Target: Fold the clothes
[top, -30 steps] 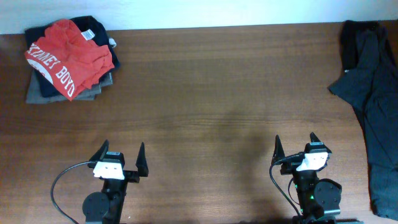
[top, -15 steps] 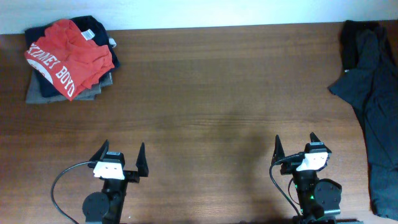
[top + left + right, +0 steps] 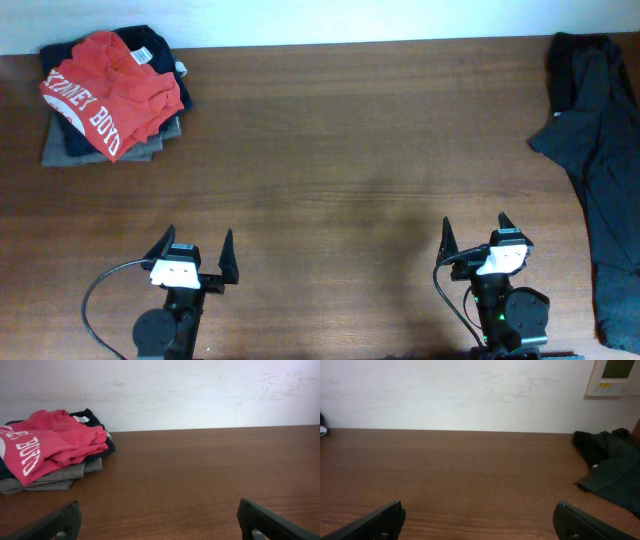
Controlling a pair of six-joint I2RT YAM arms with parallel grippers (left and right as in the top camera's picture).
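The red tee [image 3: 105, 90] sits on top of a small pile [image 3: 172, 118] of clothes. The pile is in the far left corner of the counter [image 3: 340, 150], close to the white wall [image 3: 200, 390]. The tee is bunched up & a bit lumpy, not flat. White letters run along its left side, and a little white tag [image 3: 142, 56] shows near its top. Under the tee is a dark blue top [image 3: 158, 42]. Under that, at the bottom, is a grey one [image 3: 58, 152].

The tee is well apart from both arms.

The left fingers [image 3: 198, 250] are at the near edge of the counter, on the left side. They are spread wide w/ only bare wood between them. The right fingers [image 3: 474, 238] are at the near edge too, on the right side. They are also spread wide, w/ only bare wood between them. Both pairs point toward the wall. A black cord [image 3: 100, 290] loops out by the left arm.

On the far right side lies a big black cloth [image 3: 600, 170]. It is loose & crumpled and runs from the back of the counter down along the right edge. From the right wrist cam it shows off to the right, w/ a small white box [image 3: 615, 377] on the wall above it. From the left wrist cam the pile is up ahead & off to the left, w/ the red tee draped over the top and the grey one at the bottom.
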